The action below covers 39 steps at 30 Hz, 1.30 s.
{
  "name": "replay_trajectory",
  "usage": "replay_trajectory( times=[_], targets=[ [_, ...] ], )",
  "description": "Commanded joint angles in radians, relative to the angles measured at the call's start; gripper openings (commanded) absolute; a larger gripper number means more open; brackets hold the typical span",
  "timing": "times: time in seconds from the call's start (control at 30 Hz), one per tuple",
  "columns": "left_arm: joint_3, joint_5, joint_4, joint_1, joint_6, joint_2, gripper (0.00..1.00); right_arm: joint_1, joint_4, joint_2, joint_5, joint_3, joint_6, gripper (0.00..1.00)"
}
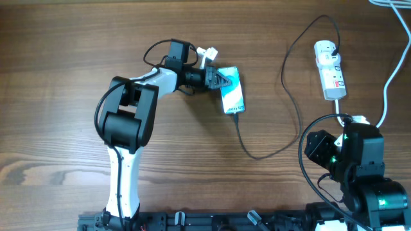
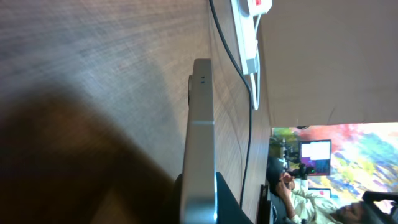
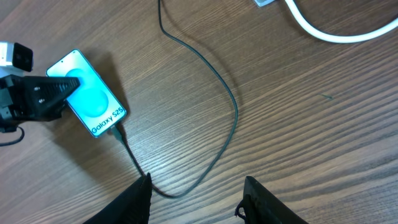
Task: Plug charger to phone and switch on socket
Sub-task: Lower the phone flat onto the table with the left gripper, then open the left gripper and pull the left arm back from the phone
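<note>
The phone is held just above the wooden table with its teal screen up; it also shows in the right wrist view and edge-on in the left wrist view. My left gripper is shut on the phone's far end. The charger is a thin black cable that runs from the socket in a loop to the phone's near edge, where its tip sits against the port. My right gripper is open and empty above the cable's loop.
The socket's thick white cord curves along the right edge of the table and crosses the top of the right wrist view. The right arm's base stands at the front right.
</note>
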Motion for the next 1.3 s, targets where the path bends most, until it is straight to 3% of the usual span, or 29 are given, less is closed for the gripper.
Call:
replay_trajectory(
  times=[0.0, 0.2, 0.47, 0.8, 1.03, 1.27],
  targets=[
    [0.041, 0.011, -0.022, 0.028, 0.022, 0.047, 0.07, -0.003, 0.002, 0.002, 0.021, 0.014, 0.012, 0.48],
    [0.041, -0.099, -0.113, 0.008, 0.026, 0.051, 0.23, -0.003, 0.006, 0.002, 0.024, 0.014, 0.056, 0.48],
    [0.041, -0.193, -0.172, -0.011, 0.021, 0.051, 0.29, -0.003, -0.001, 0.002, 0.025, 0.014, 0.055, 0.49],
    [0.18, -0.312, -0.404, -0.01, 0.02, 0.051, 0.29, -0.003, 0.002, 0.003, 0.025, -0.03, 0.055, 0.49],
    [0.186, -0.339, -0.393, -0.02, 0.017, 0.051, 0.31, -0.003, 0.014, 0.015, 0.025, -0.037, 0.055, 0.49],
    [0.2, -0.369, -0.499, 0.034, 0.0, -0.026, 0.22, -0.003, 0.014, 0.024, 0.029, -0.037, 0.055, 0.53]
  ],
)
